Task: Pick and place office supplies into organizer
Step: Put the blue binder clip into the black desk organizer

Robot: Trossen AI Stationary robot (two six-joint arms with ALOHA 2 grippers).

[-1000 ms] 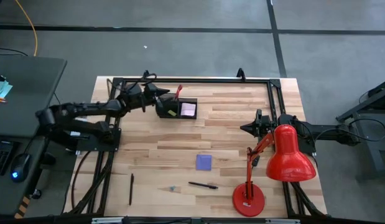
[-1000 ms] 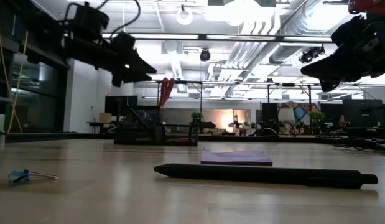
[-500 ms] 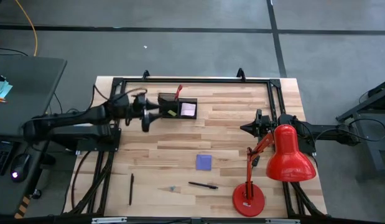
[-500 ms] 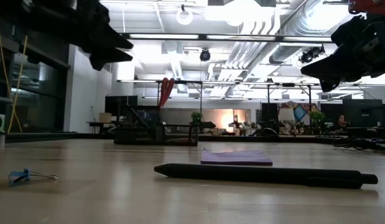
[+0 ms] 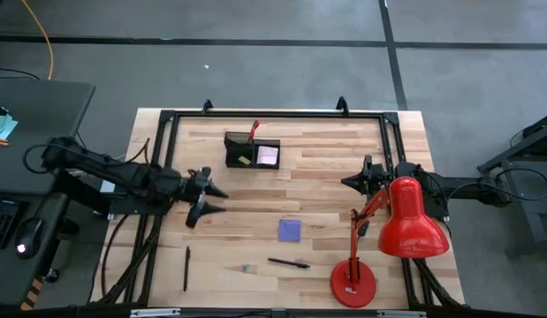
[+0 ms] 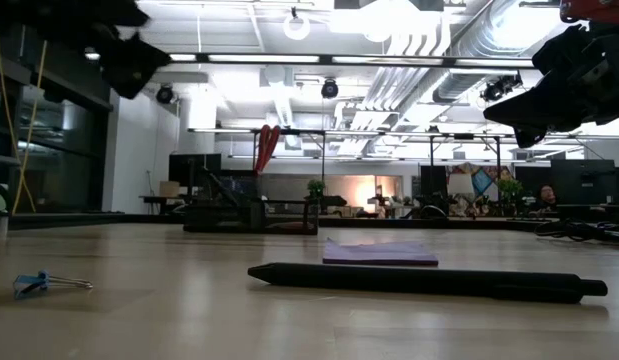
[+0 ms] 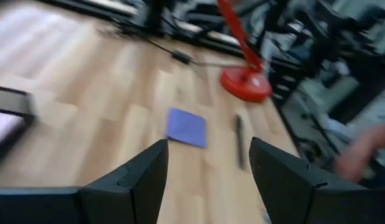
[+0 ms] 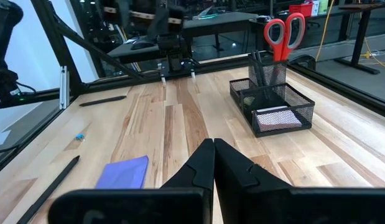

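**Left gripper open and empty over the table; right gripper closed and parked**

High view: the left gripper [image 5: 211, 200] sits left of centre frame, fingers spread, nothing between them, above bare wood. The small black mesh desk organizer [image 5: 252, 153] is in the upper middle, well apart from that gripper. Red-handled scissors [image 5: 254, 132] stand in its left compartment, a pink sticky-note pad [image 5: 268, 156] lies in the right one, and a small yellowish piece [image 5: 245, 160] sits beside the pad. A purple square sticky-note pad [image 5: 290, 230] lies flat on the light wooden table [image 5: 326, 168], lower centre. A thin dark pen [image 5: 288, 262] lies below it; a second thin dark pen [image 5: 186, 268] is at lower left, and a tiny blue binder clip [image 5: 245, 268] lies between the two pens. The right gripper [image 5: 345, 182] rests at right of centre, beside the large red desk lamp [image 5: 392, 234].

Low view: pen [image 6: 426, 281] across the foreground, purple pad [image 6: 379, 252] just behind it, clip [image 6: 47, 284] at lower left. Scissors [image 6: 265, 148] stick up upright from the organizer [image 6: 251, 216] far back.

Left wrist view: both fingers [image 7: 127, 180] stand apart, empty; purple pad [image 7: 186, 127] and a pen [image 7: 240, 142] show between them, the lamp base [image 7: 245, 83] beyond. Blurred.

Right wrist view: fingers [image 8: 198, 167] pressed together, grasping nothing. Organizer [image 8: 272, 100] at right with scissors [image 8: 285, 31] upright and pink pad [image 8: 276, 118] inside; purple pad [image 8: 122, 172] at lower left.
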